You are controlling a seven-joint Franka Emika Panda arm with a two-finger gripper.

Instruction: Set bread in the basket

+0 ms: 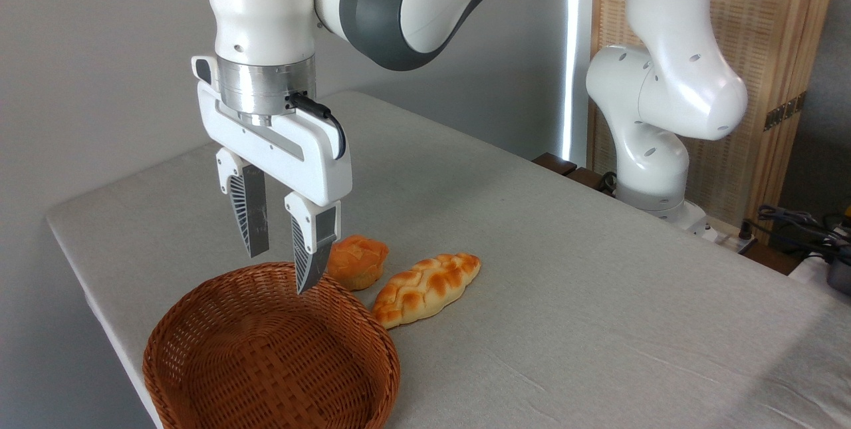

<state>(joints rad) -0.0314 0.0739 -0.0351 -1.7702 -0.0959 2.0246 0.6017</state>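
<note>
The bread (358,260), a small orange-golden bun with a lumpy top, sits on the grey table just behind the basket's far rim. The round reddish-brown wicker basket (199,349) stands at the front left of the table with nothing in it. My gripper (278,269) hangs above the basket's back rim, open, with nothing between its fingers. Its right fingertip (307,276) overlaps the bun's left side in the picture; I cannot tell whether they touch.
A longer braided golden loaf (425,286) lies right of the bun, close to the basket's rim. The arm's white base (655,169) stands at the table's back right. The table's left edge (80,263) runs near the basket.
</note>
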